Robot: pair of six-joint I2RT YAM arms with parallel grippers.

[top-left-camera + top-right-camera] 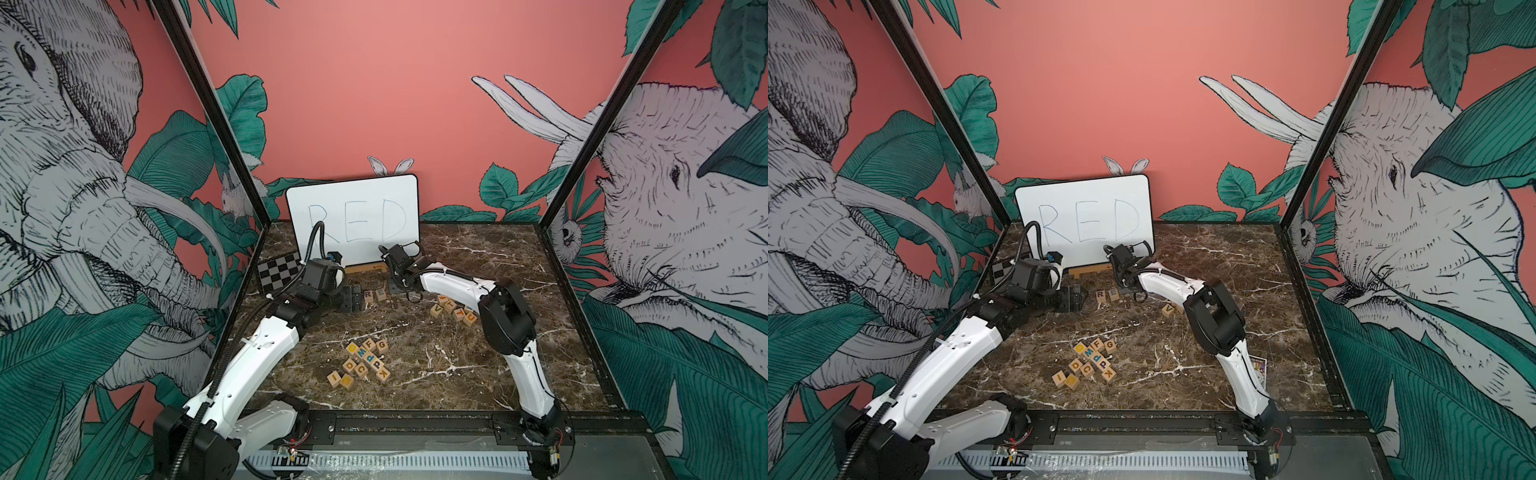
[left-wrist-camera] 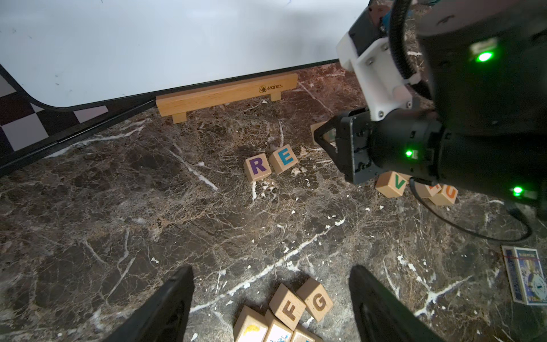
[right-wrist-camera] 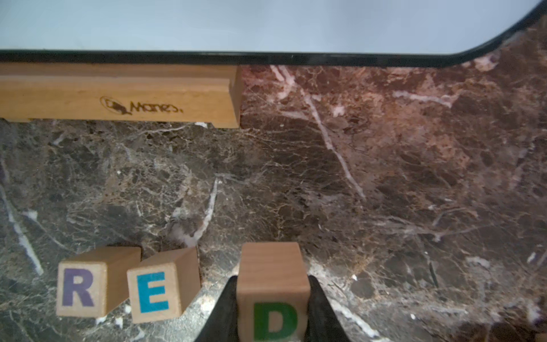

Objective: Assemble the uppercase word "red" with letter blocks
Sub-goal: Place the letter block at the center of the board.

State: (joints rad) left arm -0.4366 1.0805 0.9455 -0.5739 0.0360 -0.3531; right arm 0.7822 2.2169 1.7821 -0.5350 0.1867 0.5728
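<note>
The black right fingers point(image 3: 223, 311) are clamped on the flat sides of a smooth light-wood cube, the D block point(image 3: 272, 272). It is held just beside the skewed E block point(image 3: 157, 291) and the R block point(image 3: 80, 285) on the veined brown marble desk point(image 3: 384, 177). The left fingers point(image 2: 165, 308) are parted, with nothing gripped, near loose cubes point(image 2: 296, 308).

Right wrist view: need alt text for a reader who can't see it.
The right tool grips a wooden D block, green letter facing the camera, beside the E block and R block on the dark marble table, with a gap between D and E. Behind them: a whiteboard edge and a wooden stand.
</note>
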